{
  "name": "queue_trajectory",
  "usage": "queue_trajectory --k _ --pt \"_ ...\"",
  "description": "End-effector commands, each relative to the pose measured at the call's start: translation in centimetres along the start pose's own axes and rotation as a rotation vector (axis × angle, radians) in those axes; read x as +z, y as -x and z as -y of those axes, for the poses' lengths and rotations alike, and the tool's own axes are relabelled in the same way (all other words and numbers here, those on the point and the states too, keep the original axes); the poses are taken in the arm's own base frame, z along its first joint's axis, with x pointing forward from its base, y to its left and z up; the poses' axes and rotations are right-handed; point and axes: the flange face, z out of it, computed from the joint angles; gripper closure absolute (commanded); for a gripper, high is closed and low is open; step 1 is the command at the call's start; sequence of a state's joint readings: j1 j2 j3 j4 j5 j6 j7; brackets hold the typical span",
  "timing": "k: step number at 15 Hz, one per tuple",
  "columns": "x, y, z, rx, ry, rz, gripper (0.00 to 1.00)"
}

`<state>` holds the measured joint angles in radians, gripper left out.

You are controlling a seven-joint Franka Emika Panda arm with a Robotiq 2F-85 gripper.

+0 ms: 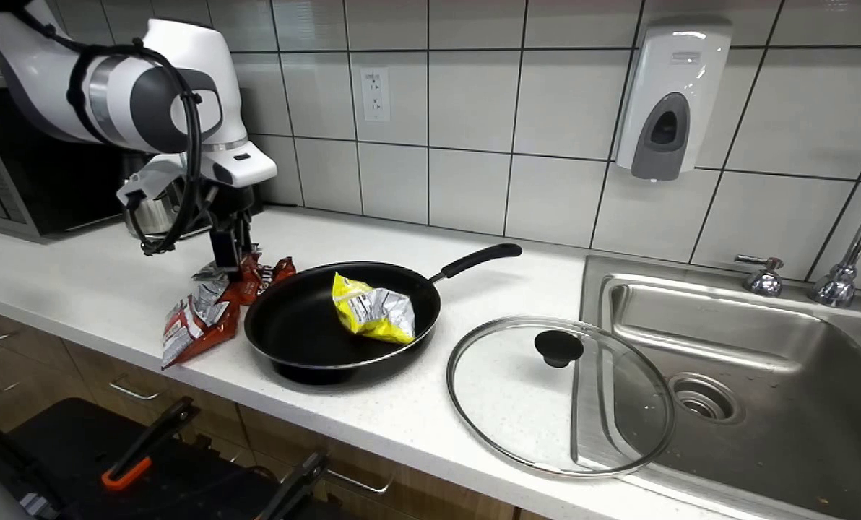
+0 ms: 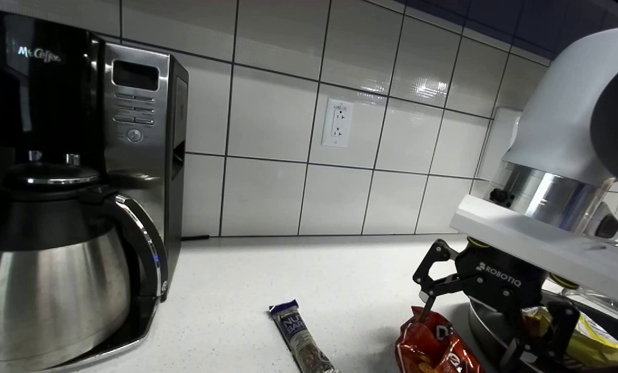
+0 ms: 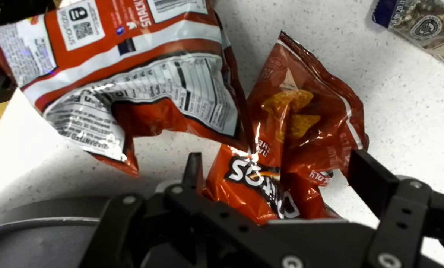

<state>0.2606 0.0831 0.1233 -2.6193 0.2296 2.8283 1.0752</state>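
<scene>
There's a yellow chip bag (image 1: 380, 312) sitting in the black frying pan (image 1: 293, 318). The red Doritos bag (image 3: 294, 156)'s on the counter (image 1: 430, 397), right between the fingers (image 3: 373, 182) of the gripper (image 3: 276, 163), which are spread wide, not holding anything.

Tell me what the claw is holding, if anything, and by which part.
Nothing is held: the claw is open, its jaws wide apart on either side of the red bag printed with chips, not closed on any part of it.
</scene>
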Motion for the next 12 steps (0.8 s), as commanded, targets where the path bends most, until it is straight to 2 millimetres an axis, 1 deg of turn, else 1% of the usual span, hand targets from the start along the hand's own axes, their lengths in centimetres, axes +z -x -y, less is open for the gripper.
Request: queue_trajectory --k 1,12 --pt "0.0 -0.1 -0.5 0.018 -0.023 0.006 0.00" --pt "1.1 -0.9 -0.8 0.064 -0.038 0.024 0.00"
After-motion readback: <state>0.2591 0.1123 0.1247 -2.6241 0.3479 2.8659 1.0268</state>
